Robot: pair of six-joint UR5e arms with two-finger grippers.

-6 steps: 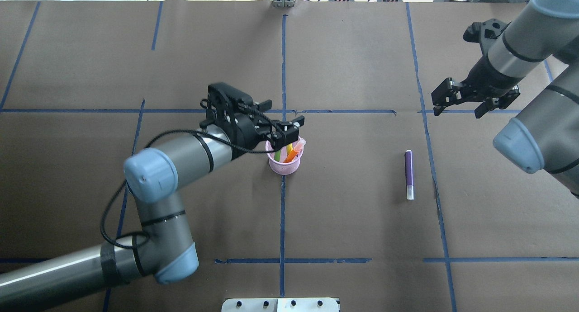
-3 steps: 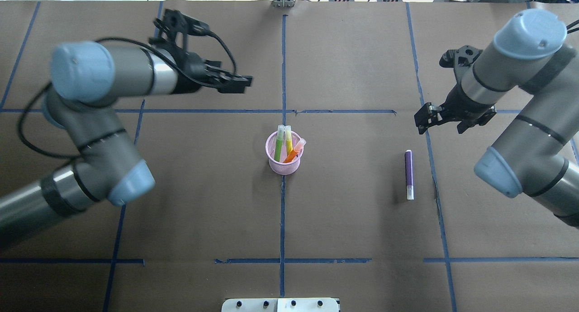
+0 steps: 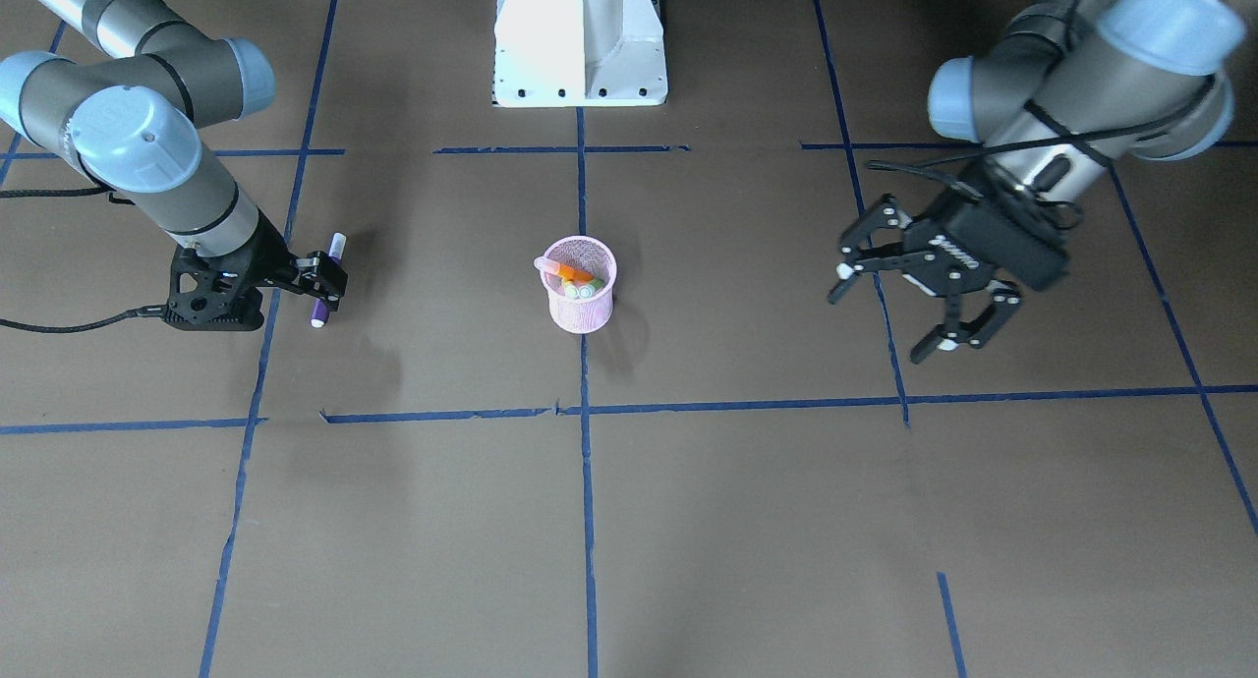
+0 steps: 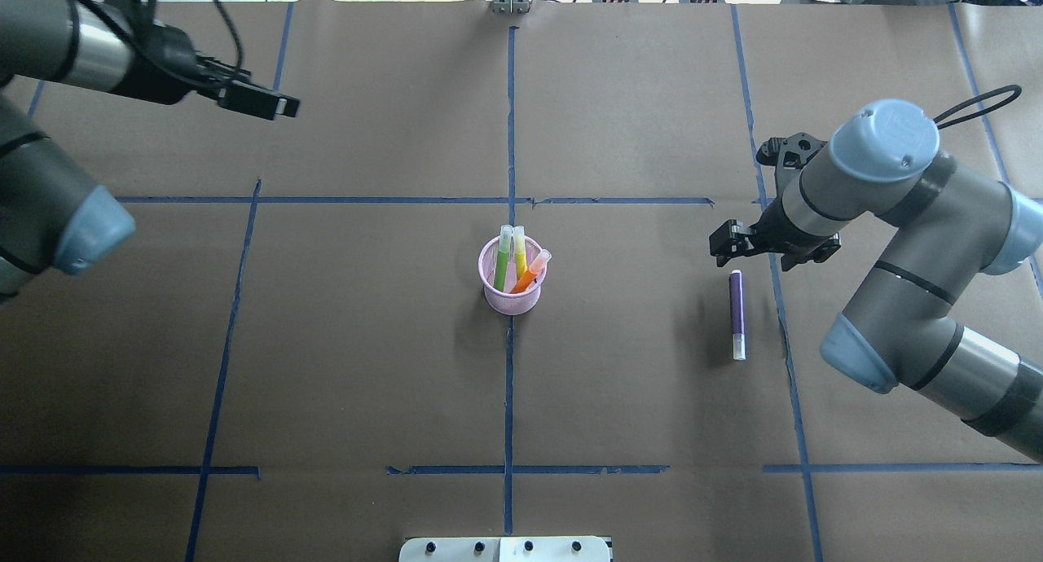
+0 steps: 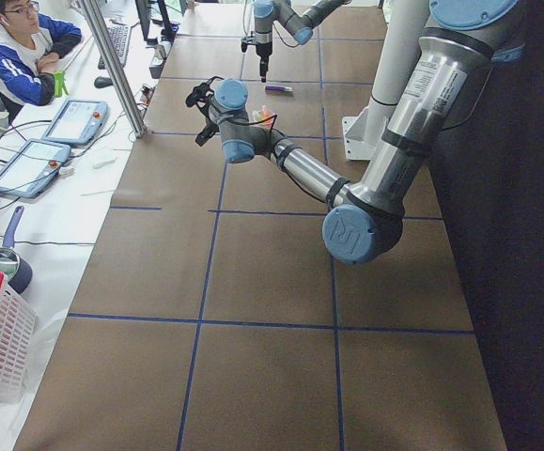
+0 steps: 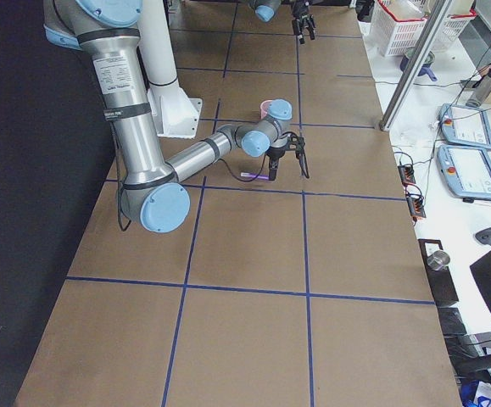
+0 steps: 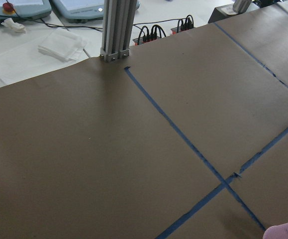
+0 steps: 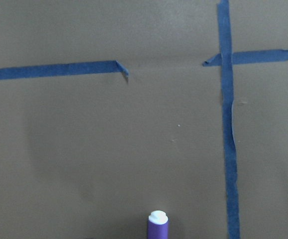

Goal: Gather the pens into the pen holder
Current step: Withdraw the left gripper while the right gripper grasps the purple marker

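The brown surface [image 4: 367, 342] spans every view. The left hand [image 3: 889, 305] hangs well away from the pens, its fingers spread wide. The right hand [image 4: 762, 251], fingers apart, is just beyond the purple pen [image 4: 737, 309], which lies flat and ungripped. The pink pen holder [image 4: 512, 299] stands mid-surface, upright, holding a green pen [image 4: 501, 267], a yellow pen [image 4: 519, 256] and an orange pen [image 4: 528, 278].

Bright, even light; soft shadows.

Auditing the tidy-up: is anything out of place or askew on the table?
Yes: the purple pen lies flat on the table, well apart from the pen holder, by the open right gripper. Nothing looks spilled or damaged.
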